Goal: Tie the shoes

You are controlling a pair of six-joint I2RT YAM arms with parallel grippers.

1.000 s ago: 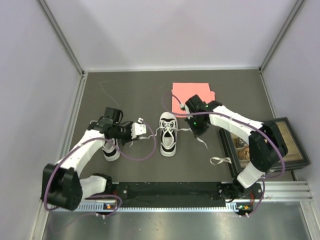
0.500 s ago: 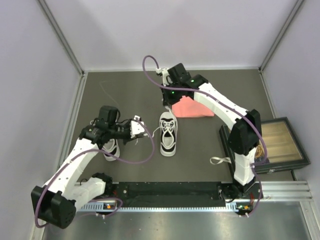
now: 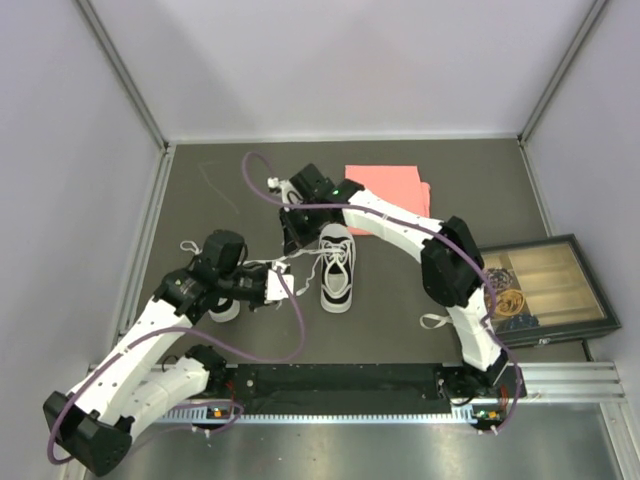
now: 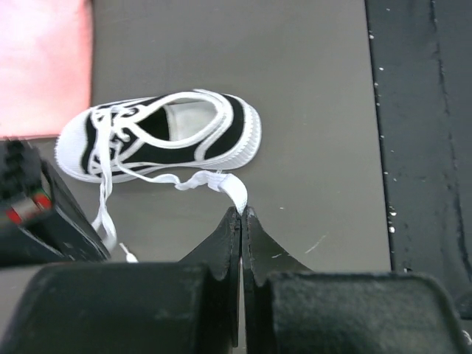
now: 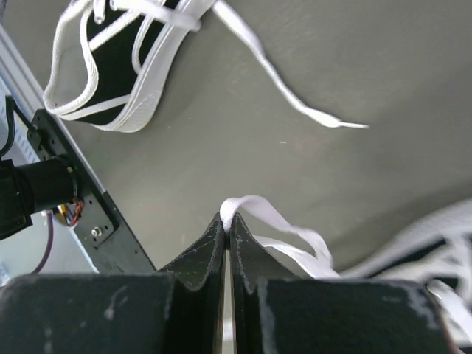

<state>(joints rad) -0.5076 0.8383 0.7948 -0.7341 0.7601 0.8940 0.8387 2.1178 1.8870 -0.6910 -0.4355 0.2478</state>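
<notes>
**Shoelace tying under way with both arms engaged**

Seen from above, a small white low-top sneaker with black side panels (image 3: 337, 268) sits near the middle of a dark grey tabletop (image 3: 400, 310), with its toe pointing away from the arm bases. Its long white laces (image 3: 300, 265) are drawn out to its left side, where the two arms meet.

The left gripper (image 4: 241, 214) is clamped tight on the flat end of one lace, which runs in a gentle wave to the sneaker's eyelets. The right gripper (image 5: 227, 220) reaches over from the far side and is pinched closed on a bend of white lace, raising it into a small loop.

Keeping both strands close together on one side probably sets them up to be crossed or wrapped for a first knot. No bow shows yet.

A matching second sneaker (image 5: 103, 74) lies under the left arm and is mostly hidden from above. Its loose lace (image 5: 295, 99) trails over the tabletop, so it looks untied.

A folded pink cloth (image 3: 390, 185) and a dark-framed compartment box (image 3: 530, 246) sit apart and seem uninvolved.
</notes>
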